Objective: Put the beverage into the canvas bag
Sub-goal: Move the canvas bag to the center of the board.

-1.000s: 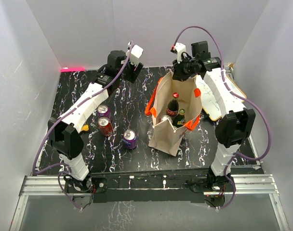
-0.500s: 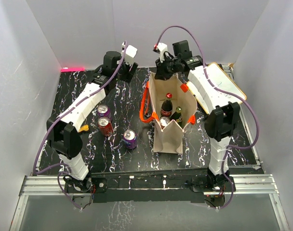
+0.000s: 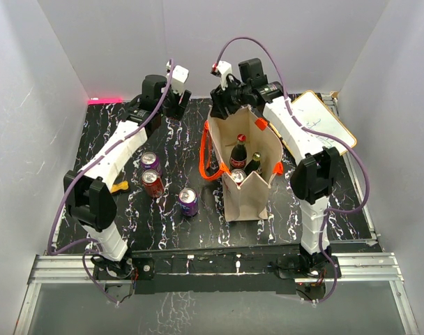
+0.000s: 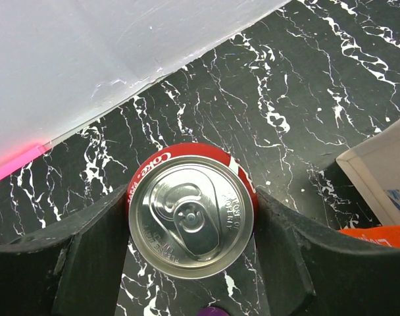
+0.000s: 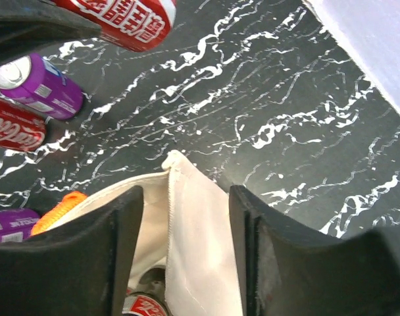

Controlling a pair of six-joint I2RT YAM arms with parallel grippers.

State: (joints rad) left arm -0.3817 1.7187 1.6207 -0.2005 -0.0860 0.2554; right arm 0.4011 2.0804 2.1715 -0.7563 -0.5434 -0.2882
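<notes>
Left wrist: left gripper (image 4: 190,230) has its fingers (image 4: 81,257) clamped on the sides of a red cola can (image 4: 191,210). The can is upright, with its silver top and unopened tab facing the camera. Black marble table (image 4: 305,79) lies below it, the white back wall is close, and a bag corner shows at the right edge. Cannot tell whether the can's base is off the table.

Right wrist: right gripper (image 5: 187,257) has its fingers (image 5: 114,257) apart, straddling the far top rim of the bag (image 5: 200,224). A seamed corner of canvas sits between them, not pinched. Cannot tell whether either finger touches it. The held can shows at top left, outside the bag and beyond its rim.

Top external: the bag stands upright right of centre, mouth open, with its orange handles (image 3: 209,150) hanging on the left side. Inside it are a cola bottle (image 3: 238,153) with a red cap, a dark bottle (image 3: 253,165) and a can top (image 3: 237,175). The left gripper is at the far side of the table, just left of the bag. Three loose cans stand well left of the bag: a purple can (image 3: 150,162), a red can (image 3: 153,183) and a second purple can (image 3: 188,201). A small yellow object (image 3: 120,186) near them is too small to tell. A whiteboard (image 3: 322,124) lies far right.
</notes>
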